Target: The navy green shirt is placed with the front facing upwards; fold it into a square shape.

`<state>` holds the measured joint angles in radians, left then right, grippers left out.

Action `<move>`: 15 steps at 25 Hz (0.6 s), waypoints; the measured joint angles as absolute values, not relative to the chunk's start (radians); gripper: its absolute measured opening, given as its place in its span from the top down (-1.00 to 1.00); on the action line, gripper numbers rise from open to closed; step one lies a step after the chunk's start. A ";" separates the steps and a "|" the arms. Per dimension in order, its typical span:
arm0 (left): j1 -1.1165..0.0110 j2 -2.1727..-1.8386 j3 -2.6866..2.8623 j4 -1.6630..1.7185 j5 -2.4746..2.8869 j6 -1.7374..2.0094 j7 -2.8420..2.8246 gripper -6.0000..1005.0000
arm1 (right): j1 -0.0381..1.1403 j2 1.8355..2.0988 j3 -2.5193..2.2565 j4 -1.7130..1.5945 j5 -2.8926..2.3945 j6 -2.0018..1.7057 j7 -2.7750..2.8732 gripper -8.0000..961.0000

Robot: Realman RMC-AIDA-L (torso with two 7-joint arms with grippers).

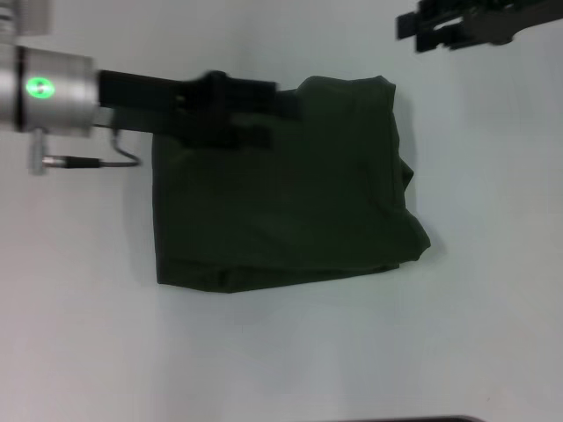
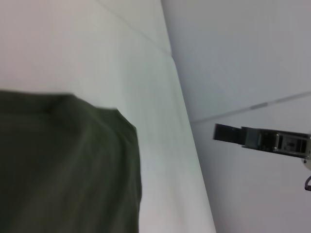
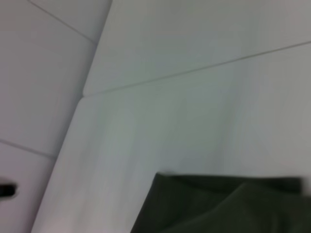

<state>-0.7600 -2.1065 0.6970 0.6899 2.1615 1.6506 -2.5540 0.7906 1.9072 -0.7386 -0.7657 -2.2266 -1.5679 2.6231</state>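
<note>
The dark olive-green cotton shirt [image 1: 281, 193] was seen folded roughly square on the white table [image 1: 79, 334], the left gripper [image 1: 255, 110] over its far edge and the right gripper [image 1: 422, 31] held apart, neither grip discernible.

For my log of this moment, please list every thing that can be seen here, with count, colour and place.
navy green shirt: one, dark olive green, folded into a rough square, plain side up, lying in the middle of the table.
table: one, white, under the shirt and all around it.
left pincer: one, black, on a silver arm with a green light, over the far left edge of the shirt.
right pincer: one, black, at the far right, above the table, apart from the shirt.
</note>
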 joint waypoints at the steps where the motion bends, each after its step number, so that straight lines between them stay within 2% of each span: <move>1: -0.769 -2.113 0.713 0.680 2.165 1.634 -2.553 -0.52 | 0.795 1.918 -0.748 -0.765 -2.228 -1.568 2.623 -0.02; 6: -0.777 -2.124 0.808 0.651 2.173 1.499 -2.588 -0.52 | 0.814 1.959 -0.795 -0.740 -2.231 -1.529 2.622 -0.02; 15: -0.727 -2.117 0.839 0.645 2.175 1.367 -2.632 -0.52 | 0.827 2.029 -0.808 -0.705 -2.232 -1.419 2.618 -0.02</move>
